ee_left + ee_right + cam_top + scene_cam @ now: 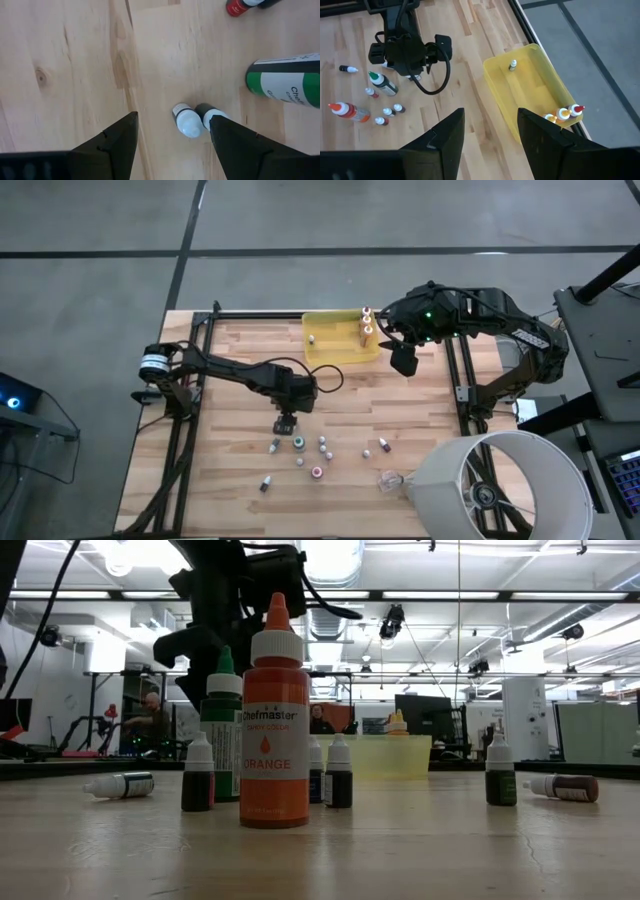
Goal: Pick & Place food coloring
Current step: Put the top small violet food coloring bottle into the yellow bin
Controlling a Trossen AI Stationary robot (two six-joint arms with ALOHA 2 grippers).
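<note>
Several tiny food coloring bottles (300, 452) stand or lie loose on the wooden table's near middle. A small white-capped bottle (187, 121) stands upright between the fingers of my open left gripper (172, 117), which hangs pointing down just above it (285, 424). A second small bottle (206, 111) stands right beside one finger. A bigger green-labelled bottle (285, 82) stands close by. The yellow tray (340, 350) at the far middle holds one bottle (512, 64) and a few more in a corner (563, 114). My right gripper (403, 361) waits open, high beside the tray (491, 112).
A tall orange bottle (273, 730) stands nearer the table's front edge than a green one. A clear plastic scrap (390, 480) lies near a white drum-shaped shade (500, 485) at the near right corner. Black frame rails (460, 380) border the table.
</note>
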